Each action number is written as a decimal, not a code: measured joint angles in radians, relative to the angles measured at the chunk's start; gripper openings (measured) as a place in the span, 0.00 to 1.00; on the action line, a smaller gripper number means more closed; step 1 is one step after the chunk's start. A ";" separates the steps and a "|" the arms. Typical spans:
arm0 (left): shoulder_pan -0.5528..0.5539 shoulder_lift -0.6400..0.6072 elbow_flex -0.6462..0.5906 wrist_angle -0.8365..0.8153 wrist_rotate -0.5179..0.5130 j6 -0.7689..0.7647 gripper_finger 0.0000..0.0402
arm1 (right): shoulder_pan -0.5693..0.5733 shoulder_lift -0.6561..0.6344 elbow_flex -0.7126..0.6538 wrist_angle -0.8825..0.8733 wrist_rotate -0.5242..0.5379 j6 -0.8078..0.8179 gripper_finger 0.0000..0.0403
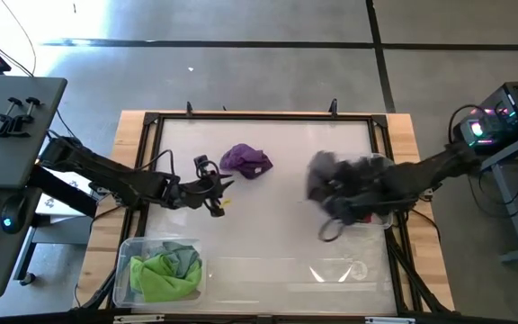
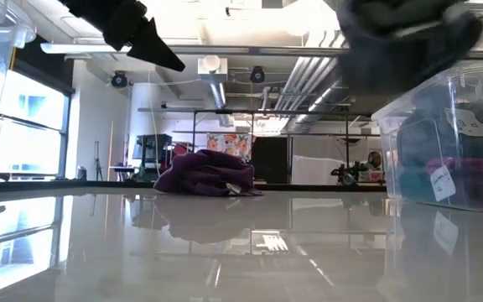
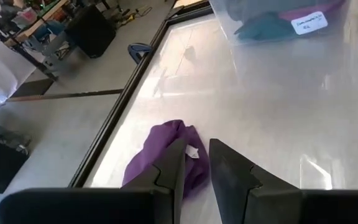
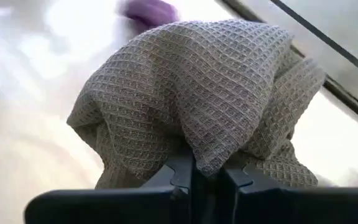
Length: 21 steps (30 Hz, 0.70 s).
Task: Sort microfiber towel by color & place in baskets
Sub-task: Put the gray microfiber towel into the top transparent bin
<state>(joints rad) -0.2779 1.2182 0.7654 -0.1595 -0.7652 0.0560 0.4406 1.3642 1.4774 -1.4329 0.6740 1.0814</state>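
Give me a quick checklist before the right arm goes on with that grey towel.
1. Right gripper shut on the grey towel: ok.
2. Towel lifted off the table: ok.
3. Left gripper away from the right arm, near the purple towel: ok.
4. Left gripper empty: ok.
5. Which bin the grey towel belongs in: cannot tell; the left bin holds lime green and darker teal-green cloth.
6. Room in the right bin: cannot tell.
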 joint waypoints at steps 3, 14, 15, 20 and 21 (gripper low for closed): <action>0.000 0.023 0.000 0.013 0.011 -0.003 0.15 | 0.045 -0.016 0.038 -0.139 0.006 0.200 0.04; -0.005 0.100 0.000 0.090 0.033 0.043 0.15 | -0.072 -0.090 -0.224 -0.140 -0.143 0.334 0.04; -0.005 0.102 0.000 0.093 0.033 0.051 0.15 | -0.091 -0.093 -0.248 -0.140 -0.174 0.339 0.04; -0.005 0.113 0.000 0.137 0.042 0.087 0.15 | -0.174 -0.101 -0.372 -0.129 -0.308 0.352 0.04; -0.005 0.114 0.001 0.146 0.047 0.086 0.15 | -0.189 -0.101 -0.394 -0.125 -0.338 0.348 0.04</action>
<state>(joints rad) -0.2832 1.3319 0.7662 -0.0139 -0.7185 0.1425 0.2513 1.2629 1.0831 -1.5578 0.3358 1.4290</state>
